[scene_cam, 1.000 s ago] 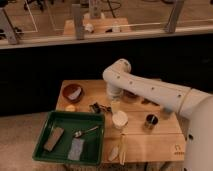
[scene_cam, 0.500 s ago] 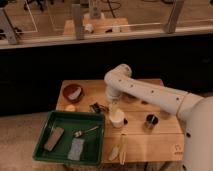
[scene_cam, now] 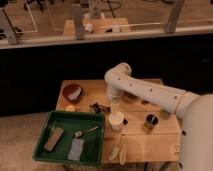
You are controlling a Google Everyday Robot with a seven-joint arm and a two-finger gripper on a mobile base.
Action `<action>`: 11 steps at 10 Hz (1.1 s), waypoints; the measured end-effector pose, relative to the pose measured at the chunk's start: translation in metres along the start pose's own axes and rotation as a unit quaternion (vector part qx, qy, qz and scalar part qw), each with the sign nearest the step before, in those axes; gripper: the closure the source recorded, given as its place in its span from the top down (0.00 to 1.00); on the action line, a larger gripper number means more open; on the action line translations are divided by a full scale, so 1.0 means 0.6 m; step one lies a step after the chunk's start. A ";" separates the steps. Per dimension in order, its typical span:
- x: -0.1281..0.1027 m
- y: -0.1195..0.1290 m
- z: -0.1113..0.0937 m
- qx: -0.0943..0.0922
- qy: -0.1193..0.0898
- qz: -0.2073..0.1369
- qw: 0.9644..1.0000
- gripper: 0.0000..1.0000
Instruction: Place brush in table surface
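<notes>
The gripper [scene_cam: 115, 106] hangs at the middle of the frame, pointing down at the end of the white arm [scene_cam: 145, 90], which reaches in from the right edge and bends at a rounded elbow above. It sits directly over a white cup [scene_cam: 116, 120] and very close to its rim; whether it is grasping anything or has let go cannot be told. Just left of the gripper lies the brush [scene_cam: 98, 107] — a small dark shape resting on the table surface [scene_cam: 150, 142], near the upper right corner of the green tray [scene_cam: 75, 114] and apart from the cup. Which way its handle points is hard to tell. The table is light tan wood with thin seams, and a small dark logo [scene_cam: 176, 149] marks its lower right corner. To the right of the cup stands a small dark round container [scene_cam: 151, 120]. Below the cup, toward the bottom edge of the table, lie a couple of pale yellowish utensils [scene_cam: 119, 149], side by side. Toward the upper left corner of the table sits a reddish-brown bowl [scene_cam: 72, 91], and below it a small round orange-tan item [scene_cam: 71, 107], close to the tray's top edge. The tray fills the lower left of the frame and overhangs the table's left side — inside it are a brown block [scene_cam: 54, 138] at the left, a grey cloth-like pad [scene_cam: 76, 148] lower down, and a silver spoon [scene_cam: 86, 132] lying at a slant toward the right wall.
</notes>
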 end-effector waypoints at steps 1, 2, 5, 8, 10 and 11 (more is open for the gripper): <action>0.014 -0.009 -0.021 0.007 0.000 0.005 1.000 0.80; 0.020 -0.017 -0.037 0.013 0.000 0.008 1.000 0.80; 0.011 -0.053 -0.053 0.031 -0.008 0.011 0.999 0.80; -0.015 -0.060 -0.003 0.029 -0.027 0.007 0.999 0.80; -0.023 -0.048 0.047 0.027 -0.046 0.005 0.999 0.80; -0.026 -0.039 0.063 0.022 -0.053 0.003 0.998 0.80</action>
